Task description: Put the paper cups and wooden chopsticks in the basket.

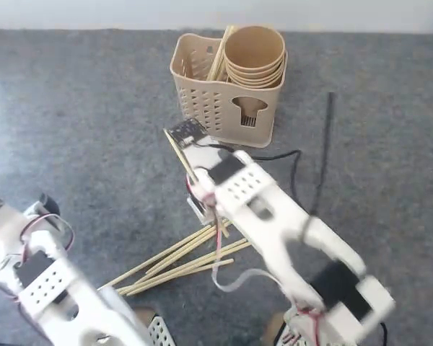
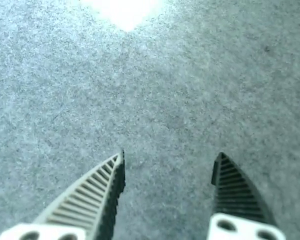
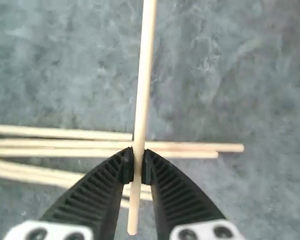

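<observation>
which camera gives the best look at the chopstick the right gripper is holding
The right wrist view: the held chopstick is pinched in the right gripper, crossing the loose chopsticks. The high view shows its upper part slanting out past the arm. The left wrist view faces table beyond the left gripper.

You have a grey tabletop with a felt-like, mottled surface running across the whole scene. The right arm's thin black cable loops above it in the far right part, running nearly straight from the far side toward you and bending slightly near its close end. Along the far edge a pale wall borders the tabletop. In the left wrist view, a bright patch of light falls on the grey surface.
</observation>
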Robot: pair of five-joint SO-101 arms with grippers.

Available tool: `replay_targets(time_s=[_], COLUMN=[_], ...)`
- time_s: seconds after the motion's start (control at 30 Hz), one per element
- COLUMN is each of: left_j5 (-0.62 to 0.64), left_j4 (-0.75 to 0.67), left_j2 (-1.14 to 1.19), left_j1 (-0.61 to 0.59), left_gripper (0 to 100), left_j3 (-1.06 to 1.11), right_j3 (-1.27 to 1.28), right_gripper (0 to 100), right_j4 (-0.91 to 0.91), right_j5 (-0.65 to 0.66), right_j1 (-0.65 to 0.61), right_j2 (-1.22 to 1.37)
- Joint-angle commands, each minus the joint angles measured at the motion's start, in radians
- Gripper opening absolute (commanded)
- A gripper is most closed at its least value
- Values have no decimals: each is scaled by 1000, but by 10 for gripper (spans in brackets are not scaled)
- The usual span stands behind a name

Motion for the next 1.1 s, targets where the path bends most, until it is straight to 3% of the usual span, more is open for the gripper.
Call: replay_targets(time_s=[0.0, 0.2, 0.37, 0.87, 1.07], left_j5=[6, 6, 6, 6, 5], left_j4=[-29, -28, -28, -31, -31], left_j2=[-28, -28, -28, -29, -29], left_j1=[3, 3, 3, 23, 52], left_gripper=[269, 269, 269, 269, 269], left_j3=[-8, -8, -8, 7, 16], right_j3=[89, 190, 192, 404, 422], right_gripper=[8, 8, 8, 8, 8], right_j4=[16, 10, -90, -966, -1334], right_j5=[60, 198, 229, 121, 121], right_j1=[-1, 1, 1, 10, 108], right_j2=[-285, -642, -874, -977, -811])
